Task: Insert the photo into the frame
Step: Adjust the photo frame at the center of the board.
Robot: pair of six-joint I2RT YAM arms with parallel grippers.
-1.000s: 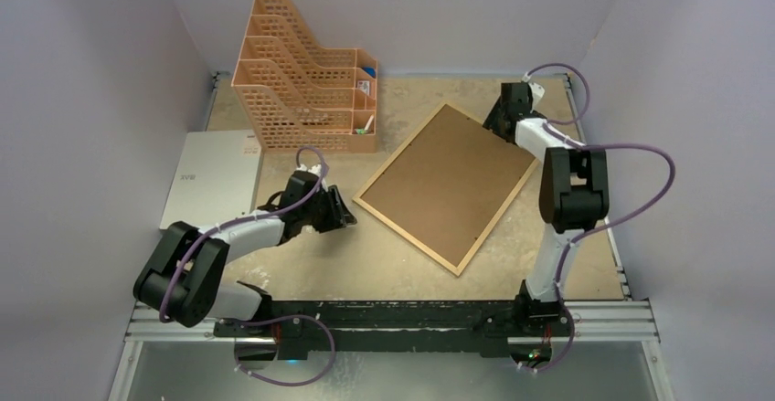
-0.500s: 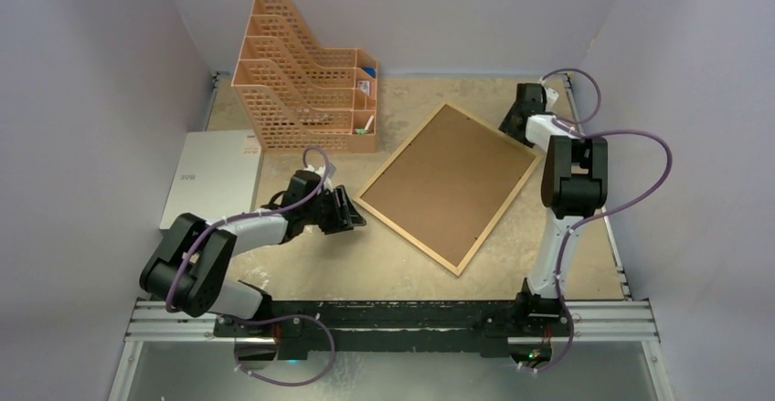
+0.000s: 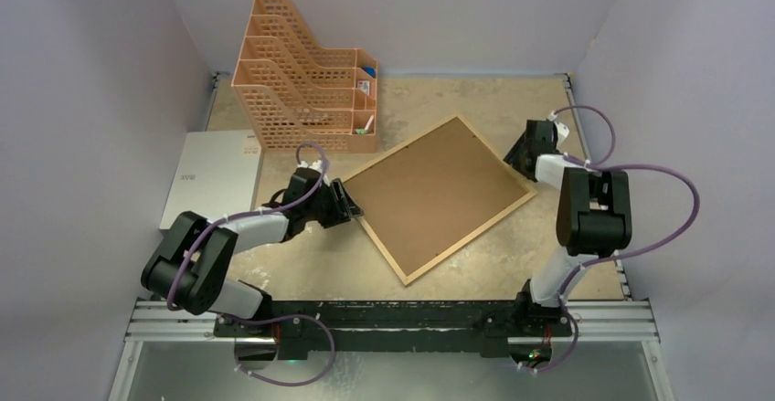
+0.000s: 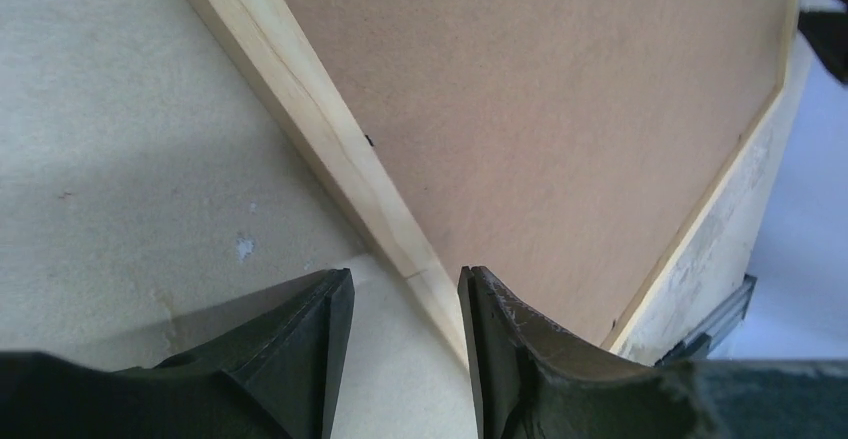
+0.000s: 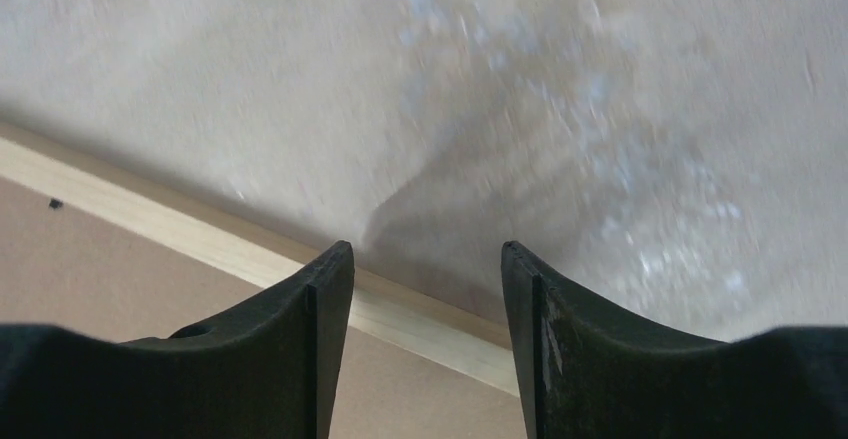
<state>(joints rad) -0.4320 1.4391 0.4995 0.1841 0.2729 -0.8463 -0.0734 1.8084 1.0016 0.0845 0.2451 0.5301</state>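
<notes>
1. Since the earlier view the frame has swung round on the table and slid toward the left edge; the right arm has drawn back from the far right corner.
2. The frame lies flat, back upward, in the middle of the table, set as a diamond with one corner pointing at the near edge; a brown backing board fills it.
3. The left claw sits at the frame's left corner; its fingers stand moderately parted, astride the light wooden rail; whether they touch it I cannot tell.
4. The right claw hangs low at the frame's right corner, toward the table's right edge; its fingers are parted, the rail runs across below them, and nothing is held.
5. A pale flat sheet lies at the left edge, well apart from the frame.
6. An orange lattice organizer stands upright at the far left corner, near the frame's far-left rail yet apart from it.
</notes>
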